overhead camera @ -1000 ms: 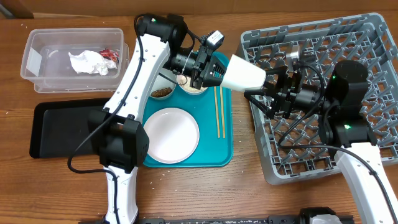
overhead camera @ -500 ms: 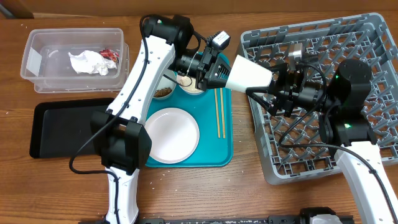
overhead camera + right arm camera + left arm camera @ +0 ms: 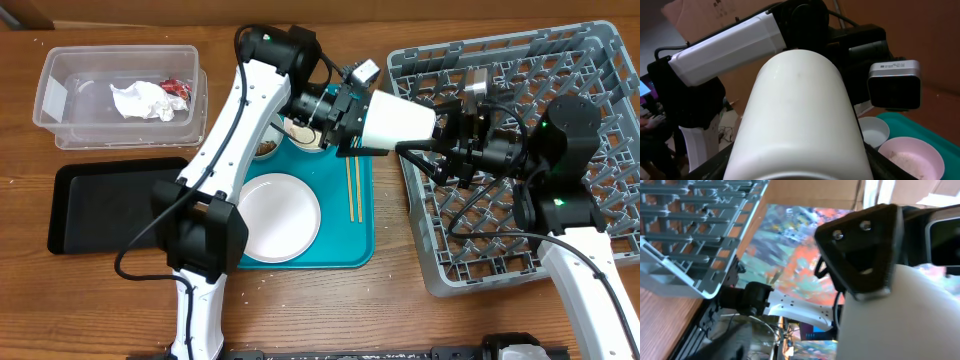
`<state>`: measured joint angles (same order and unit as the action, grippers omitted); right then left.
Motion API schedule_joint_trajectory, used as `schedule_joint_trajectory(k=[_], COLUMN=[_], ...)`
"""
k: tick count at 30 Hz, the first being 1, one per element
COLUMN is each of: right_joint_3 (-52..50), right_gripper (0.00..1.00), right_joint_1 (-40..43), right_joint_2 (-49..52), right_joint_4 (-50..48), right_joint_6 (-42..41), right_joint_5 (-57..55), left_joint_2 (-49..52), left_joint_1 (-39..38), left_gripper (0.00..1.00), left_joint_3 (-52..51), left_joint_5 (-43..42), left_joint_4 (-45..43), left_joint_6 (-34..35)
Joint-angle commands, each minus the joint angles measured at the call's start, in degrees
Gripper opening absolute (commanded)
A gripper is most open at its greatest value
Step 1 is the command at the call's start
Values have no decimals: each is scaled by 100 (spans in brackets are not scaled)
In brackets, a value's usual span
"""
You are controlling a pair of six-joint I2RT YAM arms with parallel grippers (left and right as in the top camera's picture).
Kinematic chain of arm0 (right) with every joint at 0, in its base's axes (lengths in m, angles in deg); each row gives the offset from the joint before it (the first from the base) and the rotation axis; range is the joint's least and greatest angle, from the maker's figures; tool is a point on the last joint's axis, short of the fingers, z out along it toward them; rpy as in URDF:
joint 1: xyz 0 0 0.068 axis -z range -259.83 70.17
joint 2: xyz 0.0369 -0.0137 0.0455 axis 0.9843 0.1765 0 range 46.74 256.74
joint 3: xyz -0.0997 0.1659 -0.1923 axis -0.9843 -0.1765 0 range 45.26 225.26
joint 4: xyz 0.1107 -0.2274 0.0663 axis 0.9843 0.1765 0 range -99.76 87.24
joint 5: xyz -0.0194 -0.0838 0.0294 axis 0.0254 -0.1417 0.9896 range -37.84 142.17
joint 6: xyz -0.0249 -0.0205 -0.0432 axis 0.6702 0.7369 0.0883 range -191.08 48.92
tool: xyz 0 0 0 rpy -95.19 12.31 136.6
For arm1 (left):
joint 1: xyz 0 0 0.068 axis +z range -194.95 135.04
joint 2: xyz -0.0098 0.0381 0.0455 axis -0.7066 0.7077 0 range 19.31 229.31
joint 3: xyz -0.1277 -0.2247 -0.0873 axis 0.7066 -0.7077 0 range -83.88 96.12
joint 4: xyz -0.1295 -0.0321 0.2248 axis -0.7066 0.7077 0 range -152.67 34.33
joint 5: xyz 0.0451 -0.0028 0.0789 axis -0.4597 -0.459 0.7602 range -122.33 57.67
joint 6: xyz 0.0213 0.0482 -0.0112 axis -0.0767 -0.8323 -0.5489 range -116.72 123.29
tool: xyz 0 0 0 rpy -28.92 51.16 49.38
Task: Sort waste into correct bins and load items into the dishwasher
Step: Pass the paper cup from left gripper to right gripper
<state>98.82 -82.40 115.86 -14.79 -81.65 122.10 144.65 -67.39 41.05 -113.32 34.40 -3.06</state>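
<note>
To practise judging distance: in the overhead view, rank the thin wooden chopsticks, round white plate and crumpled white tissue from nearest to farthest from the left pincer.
From the left pincer:
1. The thin wooden chopsticks, just below it on the teal tray.
2. The round white plate, lower left on that tray.
3. The crumpled white tissue, far left in the clear plastic tub.
</note>
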Motion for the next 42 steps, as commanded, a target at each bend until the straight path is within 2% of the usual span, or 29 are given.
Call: schedule_joint_trajectory(k=[1,8,14,17,19,23,27,35,36,38,42], right_joint_3=[116,116,116,116,116,116,116,116,116,116,116], right_gripper=[42,42,40,41,52,58,63,64,67,80,90], right_joint_1=[59,120,120,118,114,76,66,50,33,28,46], right_joint_2=[-85,-85,-85,-85,-85,-85,-85,-85,-85,-85,-85], right_joint_4=[-48,-26,-22,50,149,264,278,297,295,267,103], right_joint_6=[-83,-142,-142,-140,-140,-138,-140,-138,-136,-136,-138], right_joint_5=[391,479,645,693,693,693,734,737,732,732,732], left_joint_2=[-24,-24,-24,-24,-24,-24,-24,-24,-24,-24,-24], left_joint_1=[4,35,39,42,42,42,68,105,105,105,131], left_gripper=[66,42,41,33,25,6,4,4,4,4,4], left_joint_3=[37,39,39,37,37,37,39,39,37,39,39], left_joint_5=[210,208,208,205,192,190,190,151,146,149,149], left_joint_4=[-24,-24,-24,-24,-24,-24,-24,-66,-72,-68,-55], left_joint_6=[17,17,17,17,17,17,15,-11,-11,-11,-11])
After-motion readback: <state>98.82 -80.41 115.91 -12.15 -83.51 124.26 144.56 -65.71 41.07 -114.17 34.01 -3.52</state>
